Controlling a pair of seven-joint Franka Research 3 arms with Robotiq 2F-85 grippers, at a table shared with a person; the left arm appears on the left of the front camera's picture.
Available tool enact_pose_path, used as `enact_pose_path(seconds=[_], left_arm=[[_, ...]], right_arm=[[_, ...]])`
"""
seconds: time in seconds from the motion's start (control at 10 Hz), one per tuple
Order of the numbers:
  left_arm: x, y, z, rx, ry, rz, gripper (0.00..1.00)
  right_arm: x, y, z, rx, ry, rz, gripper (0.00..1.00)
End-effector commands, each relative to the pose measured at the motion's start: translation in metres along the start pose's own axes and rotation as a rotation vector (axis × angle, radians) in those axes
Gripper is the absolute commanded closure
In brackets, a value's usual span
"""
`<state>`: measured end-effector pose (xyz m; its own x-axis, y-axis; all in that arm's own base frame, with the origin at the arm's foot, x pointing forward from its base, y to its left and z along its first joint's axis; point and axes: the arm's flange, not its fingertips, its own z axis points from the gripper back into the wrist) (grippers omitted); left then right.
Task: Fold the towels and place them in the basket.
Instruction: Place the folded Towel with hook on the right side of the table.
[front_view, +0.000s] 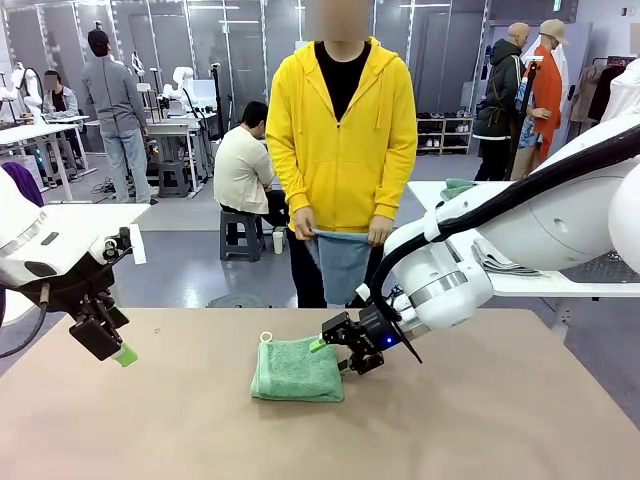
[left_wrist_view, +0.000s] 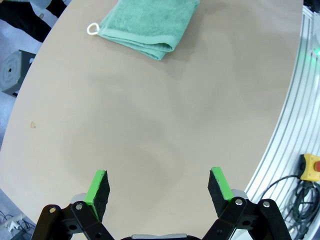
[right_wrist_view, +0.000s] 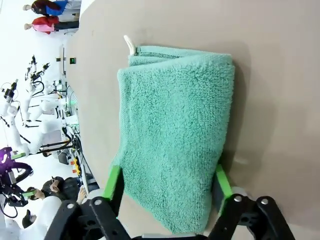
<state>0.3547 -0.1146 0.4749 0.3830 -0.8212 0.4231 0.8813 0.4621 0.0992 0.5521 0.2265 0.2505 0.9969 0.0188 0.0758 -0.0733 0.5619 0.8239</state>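
Observation:
The mint green towel (front_view: 296, 370) lies folded on the tan table (front_view: 480, 420), its white loop (front_view: 266, 337) at the far left corner. My right gripper (front_view: 335, 350) is at the towel's right edge. In the right wrist view it (right_wrist_view: 168, 187) stands open, with the near end of the towel (right_wrist_view: 175, 125) between its green pads (right_wrist_view: 114, 180). My left gripper (front_view: 115, 348) hangs open above the table's left side, well away from the towel (left_wrist_view: 147, 25), with nothing between its fingers (left_wrist_view: 160, 187). A person in a yellow hoodie holds the pale grey-blue towel (front_view: 340, 262) in both hands across the table.
A white side table (front_view: 560, 283) at the right carries folded cloths (front_view: 500, 262). A dark meshed piece (front_view: 608, 268), possibly the basket, sits there behind my right arm. In the left wrist view the table's metal edge rail (left_wrist_view: 295, 125) and a red button (left_wrist_view: 311, 167) are visible.

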Motion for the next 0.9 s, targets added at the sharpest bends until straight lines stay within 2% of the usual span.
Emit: enact_pose_path(seconds=[0.0, 0.1, 0.8], left_arm=[[0.0014, -0.0015, -0.0013, 0.012, 0.009, 0.016, 0.00], [0.0014, -0.0015, -0.0013, 0.012, 0.009, 0.016, 0.00], [0.0014, -0.0015, -0.0013, 0.012, 0.009, 0.016, 0.00]], right_arm=[[0.0051, 0.0004, -0.0071, 0.006, -0.011, 0.006, 0.77], [0.0060, 0.0010, -0.0076, 0.004, -0.014, 0.002, 1.00], [0.0000, 0.0011, -0.0070, -0.014, -0.033, -0.008, 1.00]])
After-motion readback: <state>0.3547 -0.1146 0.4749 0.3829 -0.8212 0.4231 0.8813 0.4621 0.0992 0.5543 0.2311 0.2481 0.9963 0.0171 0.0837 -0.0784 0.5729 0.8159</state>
